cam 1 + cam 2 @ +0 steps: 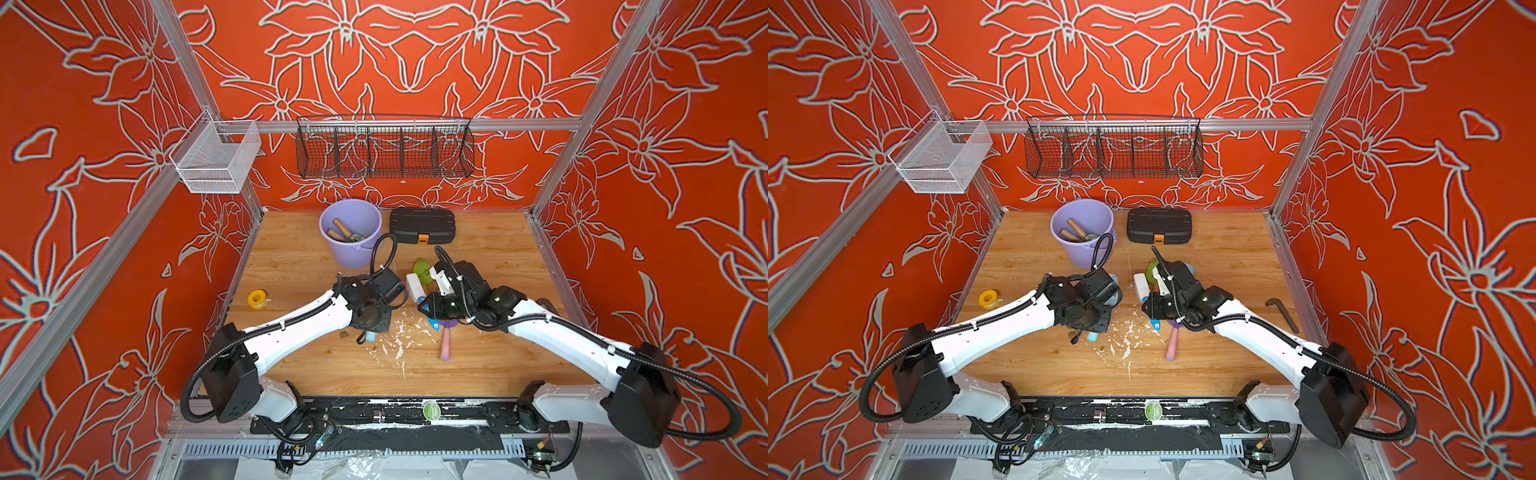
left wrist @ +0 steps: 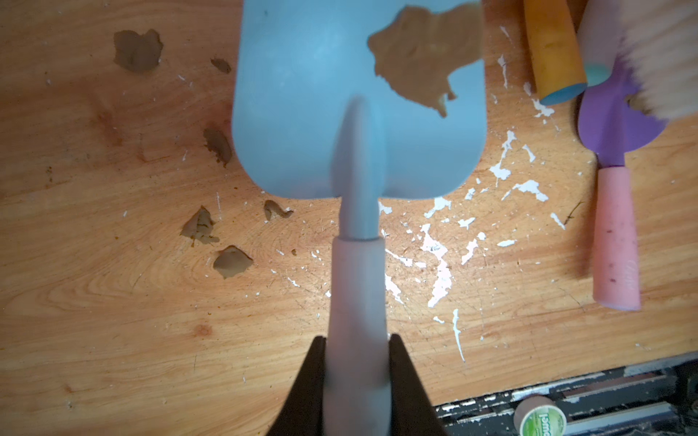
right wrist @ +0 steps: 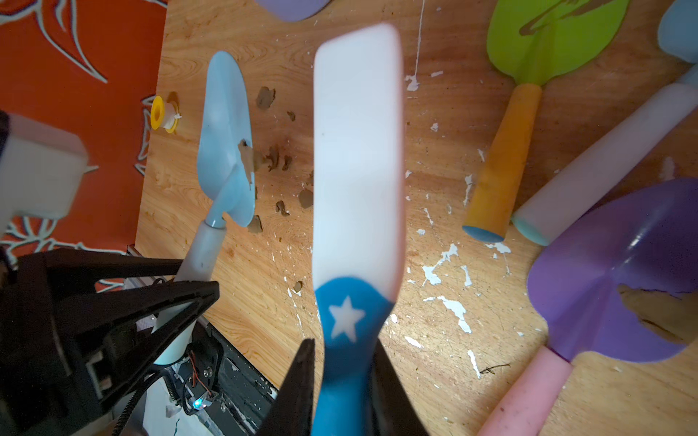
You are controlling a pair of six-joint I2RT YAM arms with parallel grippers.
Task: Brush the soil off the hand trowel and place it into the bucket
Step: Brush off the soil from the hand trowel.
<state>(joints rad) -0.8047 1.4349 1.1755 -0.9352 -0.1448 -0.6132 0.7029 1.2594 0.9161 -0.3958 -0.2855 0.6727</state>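
Observation:
My left gripper (image 2: 357, 339) is shut on the pale handle of a light-blue hand trowel (image 2: 321, 113). It holds the trowel well above the table. A tan-brown smear of soil (image 2: 423, 56) sticks to one side of the blade. Loose soil clumps (image 2: 138, 51) lie on the wood beside it. My right gripper (image 3: 342, 343) is shut on the blue starred handle of a white-backed brush (image 3: 357, 151). The brush bristles (image 2: 664, 56) hover near the trowel, apart from it. In both top views the lavender bucket (image 1: 350, 249) (image 1: 1082, 253) stands at the back, with wooden-handled tools inside.
A purple trowel with a pink handle (image 1: 445, 345), a green one with an orange handle (image 3: 547, 37) and another pale-handled tool (image 3: 604, 177) lie by the right arm. A black case (image 1: 422, 225), a yellow tape roll (image 1: 257, 298) and a hex key (image 1: 1283, 313) also lie on the table. White flecks (image 1: 399, 340) are scattered at mid-table.

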